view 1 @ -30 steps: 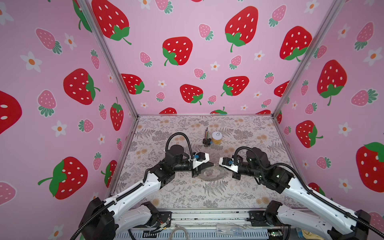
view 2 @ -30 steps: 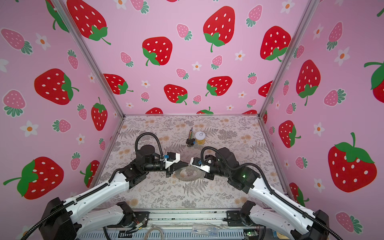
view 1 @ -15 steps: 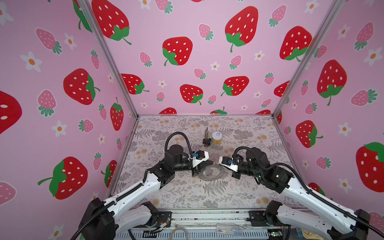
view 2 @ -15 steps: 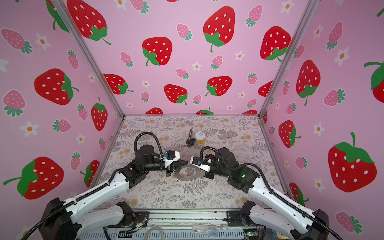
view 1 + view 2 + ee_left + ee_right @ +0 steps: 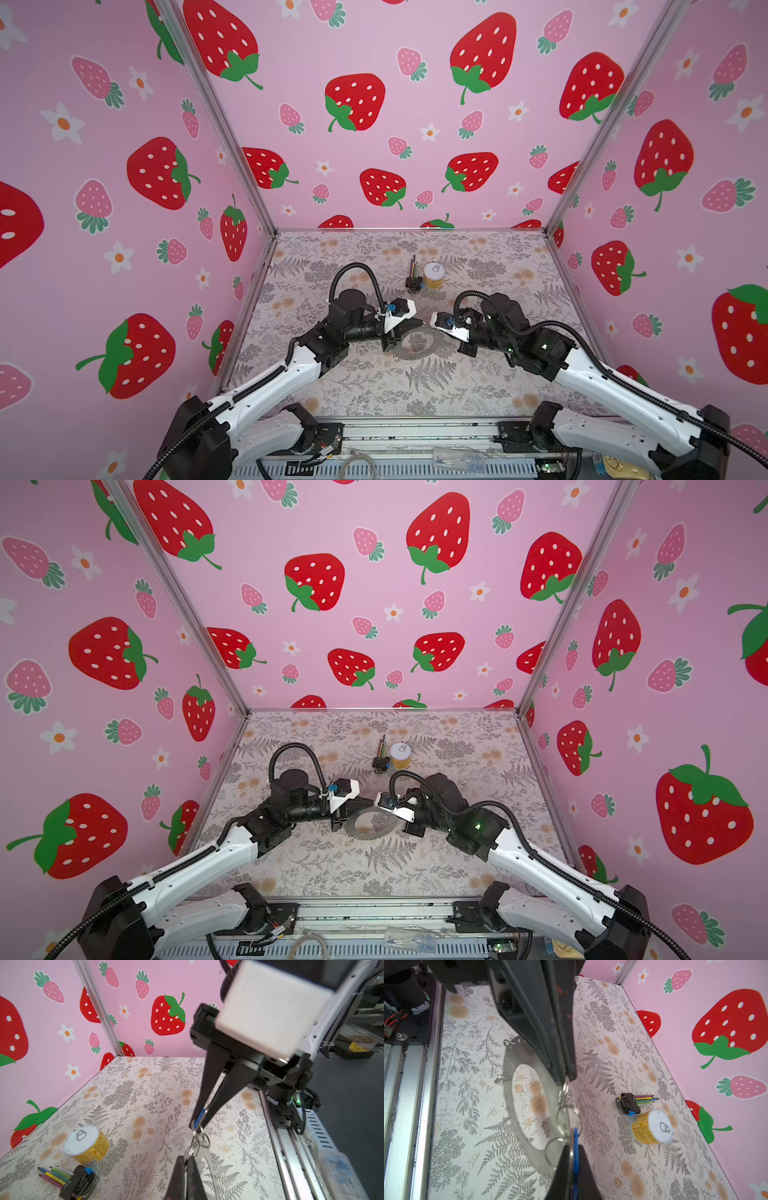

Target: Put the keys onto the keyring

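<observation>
Mid-table, the left gripper (image 5: pixel 566 1077) clenches the keyring (image 5: pixel 508 1084) by its rim; the right gripper (image 5: pixel 572 1159) pinches the key (image 5: pixel 575 1142) just beside that rim. The can (image 5: pixel 652 1128) and clip (image 5: pixel 628 1103) stand side by side, rearward.

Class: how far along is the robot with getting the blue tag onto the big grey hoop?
Done: both pieces are picked up. In hand: the left gripper is shut on the hoop, the right gripper on the blue tag, tips close together with small wire rings between them. Left: linking the tag to the hoop, which I cannot confirm from here, then letting go.
</observation>
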Robot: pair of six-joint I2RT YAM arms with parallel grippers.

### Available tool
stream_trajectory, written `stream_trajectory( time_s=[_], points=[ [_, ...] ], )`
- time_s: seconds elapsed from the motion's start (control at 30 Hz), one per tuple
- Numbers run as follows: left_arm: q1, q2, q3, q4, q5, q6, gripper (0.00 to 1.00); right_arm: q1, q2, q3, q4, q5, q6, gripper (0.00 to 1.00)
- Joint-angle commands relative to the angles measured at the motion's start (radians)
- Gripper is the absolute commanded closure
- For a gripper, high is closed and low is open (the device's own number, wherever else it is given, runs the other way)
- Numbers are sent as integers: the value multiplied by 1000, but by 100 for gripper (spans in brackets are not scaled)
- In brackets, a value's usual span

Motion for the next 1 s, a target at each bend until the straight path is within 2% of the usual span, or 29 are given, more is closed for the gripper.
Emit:
stream_trajectory(
  time_s=[0.0,0.37,0.97],
  points=[
    [24,-27,-9,22,-44,5,100,-10,3,13,-132,99,-10,100],
    [29,-36,-17,35,-60,-2,100,-1,27,16,-141,85,12,100],
    [29,-55,-46,97,-85,-20,100,-1,124,54,-147,-56,113,100]
  ],
)
